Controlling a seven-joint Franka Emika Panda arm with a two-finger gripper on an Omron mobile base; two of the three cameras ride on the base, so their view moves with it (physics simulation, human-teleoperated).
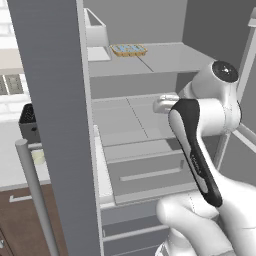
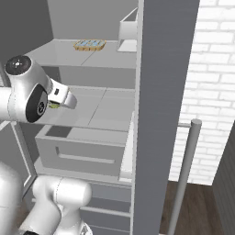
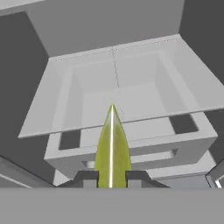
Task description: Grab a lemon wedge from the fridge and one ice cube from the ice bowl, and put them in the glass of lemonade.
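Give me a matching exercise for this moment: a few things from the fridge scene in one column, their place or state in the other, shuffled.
Things:
1. lemon wedge
2. basket
3. fridge drawer
4. pincer

Places or states:
A. on the upper shelf at the back
B. pulled out, below the glass shelf
C. shut on a yellow-green slice
D. standing up between two dark finger tips

Pairs: 1-D, 2-A, 3-B, 4-C
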